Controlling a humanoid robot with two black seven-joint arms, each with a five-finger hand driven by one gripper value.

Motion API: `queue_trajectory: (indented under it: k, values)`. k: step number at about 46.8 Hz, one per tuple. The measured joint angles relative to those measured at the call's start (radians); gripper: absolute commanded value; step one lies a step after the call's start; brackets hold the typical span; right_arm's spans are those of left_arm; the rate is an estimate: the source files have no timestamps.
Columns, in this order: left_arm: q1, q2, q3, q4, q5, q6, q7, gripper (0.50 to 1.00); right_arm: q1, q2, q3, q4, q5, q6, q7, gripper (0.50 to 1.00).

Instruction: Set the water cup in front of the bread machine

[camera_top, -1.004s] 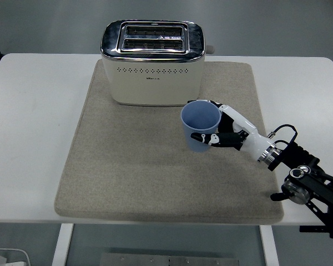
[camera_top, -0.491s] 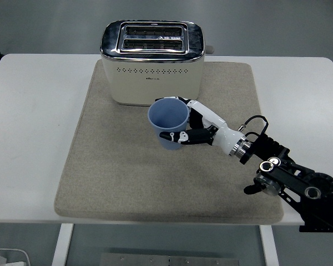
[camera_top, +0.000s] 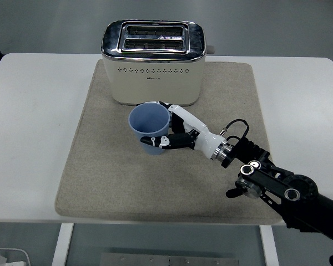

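The blue cup is upright with its open mouth facing up and nothing visible inside it. It sits over the grey mat, just in front of the toaster, slightly left of the toaster's middle. Whether its base touches the mat or hangs just above it cannot be told from this angle.

The right hand has hold of the cup from the cup's right side. 1 white finger wraps around the far side of the rim, next to the toaster's front wall, and the black-tipped thumb presses across the near side lower down, so the cup is pinched between them. The hand is closed around the cup, not spread.

Behind the hand, the white wrist runs down and to the right into a black arm with a loop of cable at the joint. The arm enters from the lower right corner and crosses the right front part of the mat.

The toaster is cream-coloured with a shiny metal top and 2 slots, and it stands at the back of the mat, with a lever knob on its right end. The mat lies on the white surface, covering its middle.
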Motion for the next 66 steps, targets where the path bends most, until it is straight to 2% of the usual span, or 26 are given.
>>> queue_trajectory:
  k: [23,45,66]
  values:
    - [0.0,0.0,0.0,0.0,0.0,0.0,0.0,1.0,0.013,0.076,-0.008,-0.051,-0.002,-0.004,-0.002,0.674]
    - [0.0,0.0,0.0,0.0,0.0,0.0,0.0,1.0,0.017,0.079,-0.022,-0.084,-0.002,-0.004,0.0,0.678]
    - [0.0,0.0,0.001,0.0,0.0,0.0,0.0,1.0,0.018,0.083,-0.03,-0.091,-0.002,-0.034,0.0,0.693]
